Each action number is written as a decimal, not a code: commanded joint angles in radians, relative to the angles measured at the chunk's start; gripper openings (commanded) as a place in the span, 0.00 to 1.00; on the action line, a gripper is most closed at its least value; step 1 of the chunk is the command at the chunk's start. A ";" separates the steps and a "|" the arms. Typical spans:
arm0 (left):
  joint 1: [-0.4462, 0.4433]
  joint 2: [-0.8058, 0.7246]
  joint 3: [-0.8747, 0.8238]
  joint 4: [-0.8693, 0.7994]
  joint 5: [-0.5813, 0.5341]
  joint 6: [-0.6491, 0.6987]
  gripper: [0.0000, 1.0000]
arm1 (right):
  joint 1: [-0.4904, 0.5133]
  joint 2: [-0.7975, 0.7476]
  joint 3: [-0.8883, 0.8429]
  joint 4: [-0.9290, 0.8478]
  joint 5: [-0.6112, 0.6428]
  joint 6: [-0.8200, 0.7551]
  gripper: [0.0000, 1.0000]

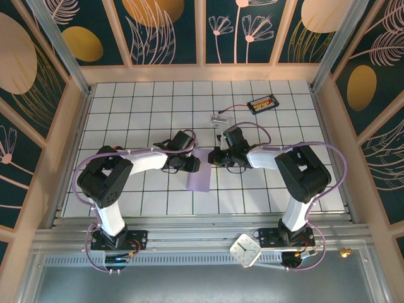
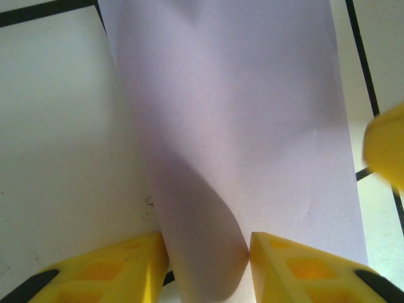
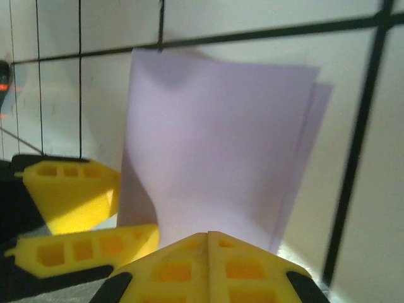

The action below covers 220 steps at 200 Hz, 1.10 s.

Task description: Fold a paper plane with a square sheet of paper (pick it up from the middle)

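Observation:
The square sheet of paper (image 1: 199, 178) is lavender and lies folded into a narrow rectangle on the white tiles between both grippers. My left gripper (image 2: 208, 268) is part open over the sheet's edge, with nothing squeezed between its yellow fingers (image 2: 113, 271). My right gripper (image 3: 208, 238) is shut, its joined tips set on the near edge of the sheet (image 3: 214, 145), whose two layers show along the right side. Whether paper sits between those tips I cannot tell. From above, the left gripper (image 1: 193, 164) and right gripper (image 1: 214, 156) are apart, on either side of the sheet. A paper plane is out of view.
A small clear plastic piece with a wire (image 1: 219, 118) and a black device with orange parts (image 1: 262, 103) lie farther back. A white clock-like square (image 1: 245, 249) sits on the front rail. Wooden frame walls (image 1: 74, 126) enclose the tiled table (image 1: 126, 113).

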<state>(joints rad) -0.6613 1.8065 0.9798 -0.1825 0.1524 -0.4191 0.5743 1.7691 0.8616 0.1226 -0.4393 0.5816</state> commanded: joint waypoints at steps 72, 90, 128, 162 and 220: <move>-0.002 0.061 -0.033 -0.058 -0.031 0.028 0.43 | -0.067 0.090 0.077 -0.023 0.053 -0.049 0.00; -0.003 0.060 -0.033 -0.058 -0.033 0.028 0.43 | -0.069 0.106 0.086 -0.022 0.048 -0.054 0.00; -0.003 0.062 -0.030 -0.064 -0.029 0.035 0.43 | -0.071 0.120 0.090 -0.020 0.043 -0.057 0.00; -0.002 0.063 -0.029 -0.076 -0.028 0.051 0.44 | -0.080 0.125 0.092 -0.021 0.042 -0.063 0.00; -0.003 0.074 -0.024 -0.083 -0.033 0.050 0.45 | -0.081 0.131 0.096 -0.021 0.031 -0.068 0.00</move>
<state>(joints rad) -0.6640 1.8072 0.9821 -0.1879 0.1528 -0.3843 0.5007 1.8771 0.9363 0.1123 -0.4202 0.5327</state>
